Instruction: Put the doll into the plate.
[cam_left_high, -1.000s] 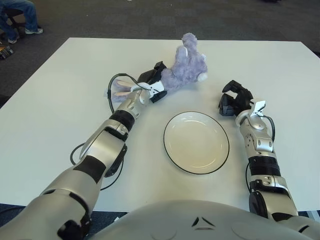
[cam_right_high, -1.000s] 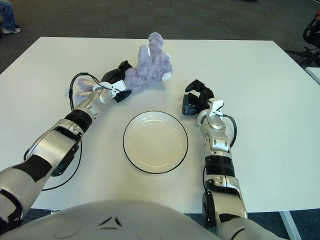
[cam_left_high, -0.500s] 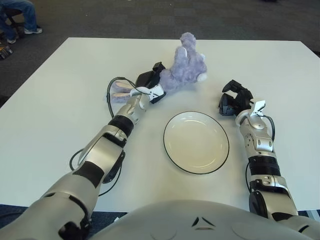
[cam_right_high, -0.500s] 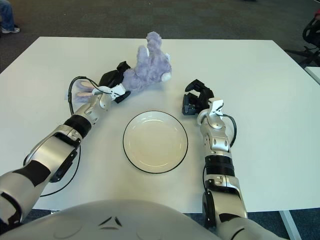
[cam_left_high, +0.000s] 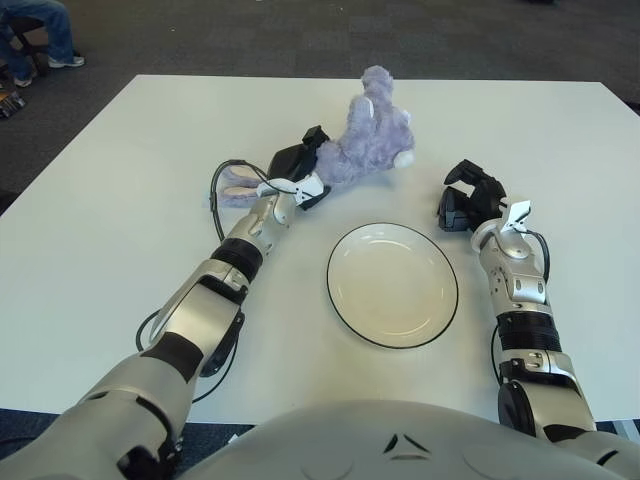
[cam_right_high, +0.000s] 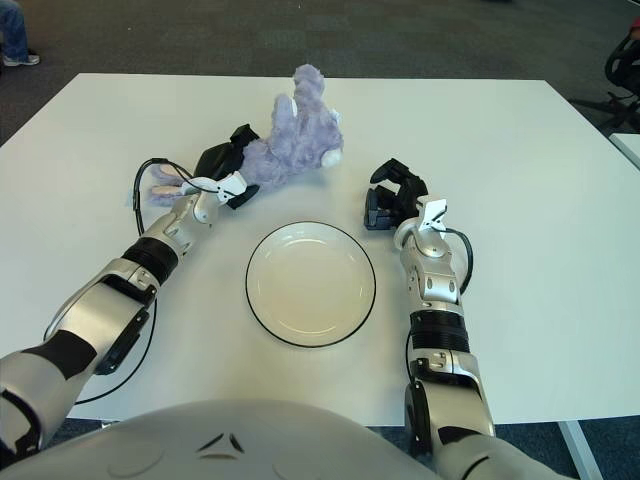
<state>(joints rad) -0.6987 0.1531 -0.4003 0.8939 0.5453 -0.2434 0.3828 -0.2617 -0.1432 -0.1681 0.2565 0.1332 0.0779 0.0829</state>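
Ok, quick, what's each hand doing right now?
Left hand: closed on the doll.
Right hand: curled, holding nothing, right of the plate.

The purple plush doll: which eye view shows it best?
The right eye view, narrowly: the purple plush doll sits nearer the picture's middle, with the left hand at its lower end. The left eye view shows the same doll, equally unobstructed. The plate holds nothing yet.

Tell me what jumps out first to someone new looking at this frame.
The fluffy purple doll at the far middle of the white table, with the left hand closed on its near end. Next, the empty black-rimmed plate nearer the robot, and the right hand showing to the plate's right.
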